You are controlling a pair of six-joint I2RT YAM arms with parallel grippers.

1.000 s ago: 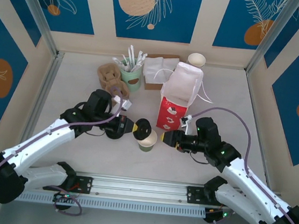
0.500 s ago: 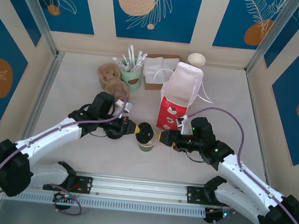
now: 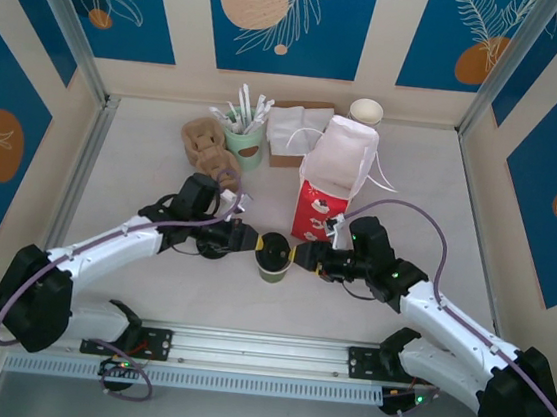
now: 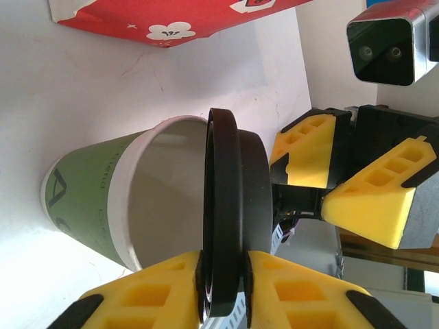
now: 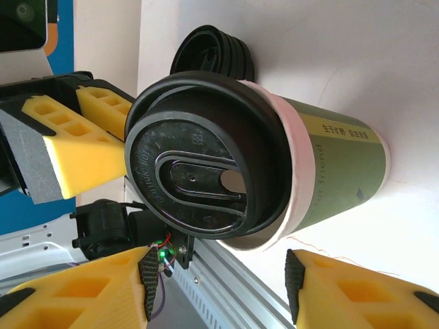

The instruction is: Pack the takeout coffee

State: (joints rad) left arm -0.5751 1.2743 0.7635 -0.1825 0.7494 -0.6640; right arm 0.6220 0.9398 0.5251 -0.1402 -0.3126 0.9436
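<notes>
The takeout coffee cup (image 3: pixel 274 266) stands on the table, olive-green with a white rim (image 5: pixel 336 171) (image 4: pixel 89 199). My left gripper (image 3: pixel 252 240) (image 4: pixel 224 257) is shut on the edge of the black lid (image 4: pixel 230 226) (image 5: pixel 199 164). The lid rests tilted over the cup's mouth, and part of the rim shows uncovered. My right gripper (image 3: pixel 300 256) (image 5: pixel 221 284) is open at the cup's right side, its pads spread wide and touching nothing. The red bag (image 3: pixel 329 189) stands just behind the cup, its white mouth open.
A stack of loose black lids (image 5: pixel 212 51) lies left of the cup under the left arm. At the back are a brown cup carrier (image 3: pixel 205 145), a green cup of straws (image 3: pixel 244 139), a napkin box (image 3: pixel 292 130) and a stack of white cups (image 3: pixel 366 111).
The left gripper carried the lid right and down from beside the cup onto its rim. The right gripper moved left, closer to the cup.
</notes>
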